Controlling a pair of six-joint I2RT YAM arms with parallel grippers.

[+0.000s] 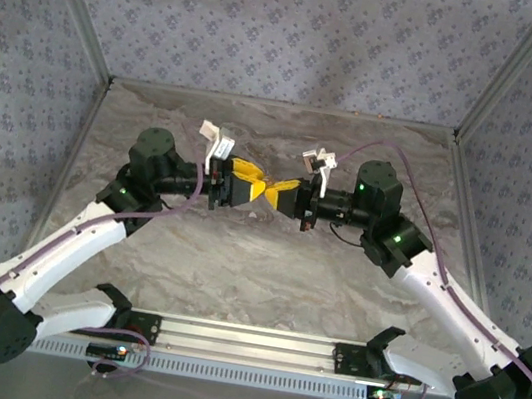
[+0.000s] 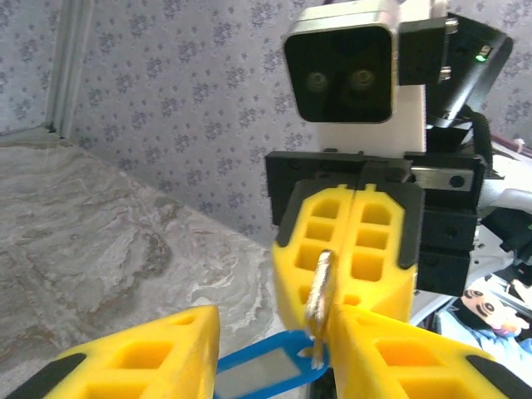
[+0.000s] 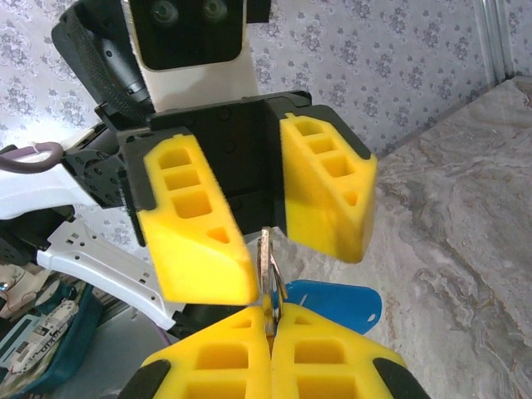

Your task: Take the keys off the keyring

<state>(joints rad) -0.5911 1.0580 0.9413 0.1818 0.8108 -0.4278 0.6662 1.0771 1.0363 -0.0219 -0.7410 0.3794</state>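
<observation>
The keys hang in one small bunch: a blue plastic tag [image 2: 266, 370] and a thin metal piece [image 2: 320, 291] seen edge-on. I cannot tell key from keyring in that metal. Both grippers meet tip to tip above the middle of the table. My right gripper [image 3: 270, 314] is shut on the metal piece [image 3: 267, 262], with the blue tag [image 3: 337, 303] dangling beside it. My left gripper [image 2: 274, 332] is open; its yellow fingers [image 3: 195, 233] stand either side of the bunch without gripping it. From above, the left gripper [image 1: 246, 183] and right gripper [image 1: 279, 195] hide the bunch.
The marbled grey table [image 1: 257, 259] lies below the raised grippers. Patterned walls [image 1: 293, 32] with metal posts close the back and sides. A metal rail [image 1: 243, 343] carries the arm bases at the near edge.
</observation>
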